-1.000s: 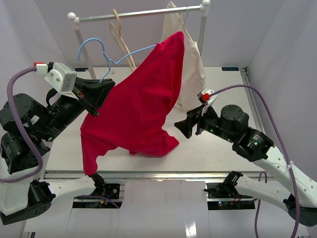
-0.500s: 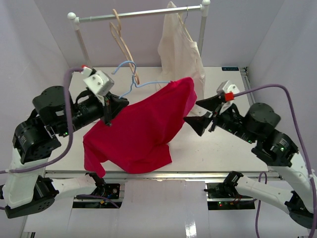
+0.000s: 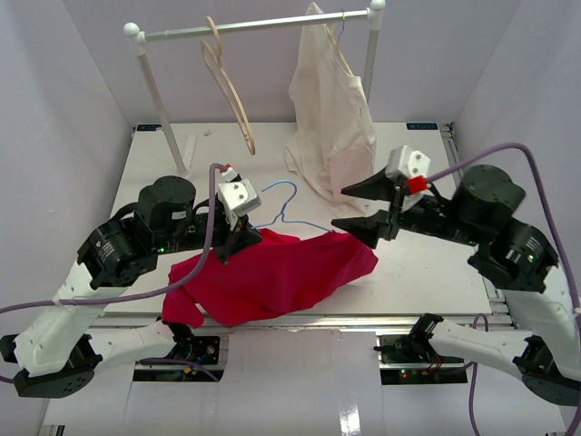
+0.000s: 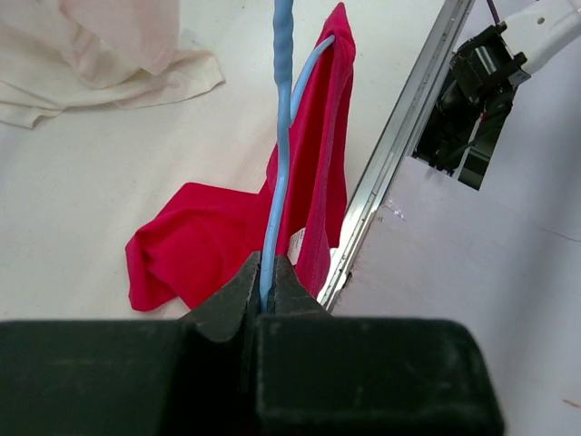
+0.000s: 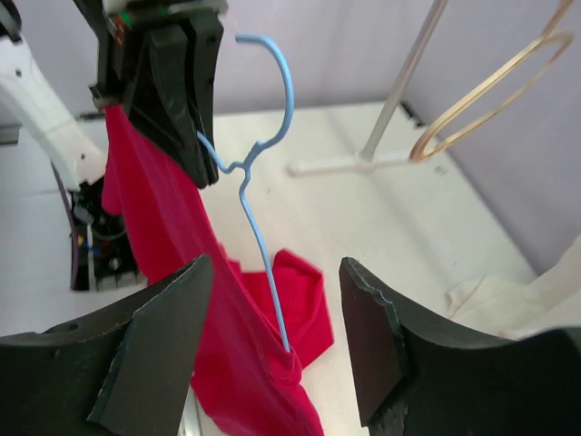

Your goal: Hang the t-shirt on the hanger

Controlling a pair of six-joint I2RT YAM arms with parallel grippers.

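The red t-shirt point(image 3: 272, 272) hangs in the air above the table near the front edge, and part of it hangs from the light-blue wire hanger point(image 3: 289, 205). My left gripper point(image 3: 241, 238) is shut on the hanger wire below its hook. In the left wrist view the jaws pinch the blue wire point(image 4: 280, 136) above the t-shirt point(image 4: 209, 245), whose white label point(image 4: 296, 241) shows. One hanger arm point(image 5: 261, 241) runs into a hemmed opening of the t-shirt point(image 5: 227, 354). My right gripper point(image 3: 359, 208) is open and empty just right of the shirt, its fingers point(image 5: 154, 345) on either side of the wire without touching it.
A clothes rack point(image 3: 254, 25) stands at the back with a pale wooden hanger point(image 3: 227, 86) and a cream-white garment point(image 3: 331, 118) whose hem lies on the table point(image 4: 100, 54). The rack post point(image 5: 399, 82) stands behind the blue hanger. The table's metal front edge point(image 4: 399, 145) is close.
My left arm has brought the hanger and t-shirt lower, still above the table; the shirt now hangs from the hanger at the front. My right gripper has risen and is closing.
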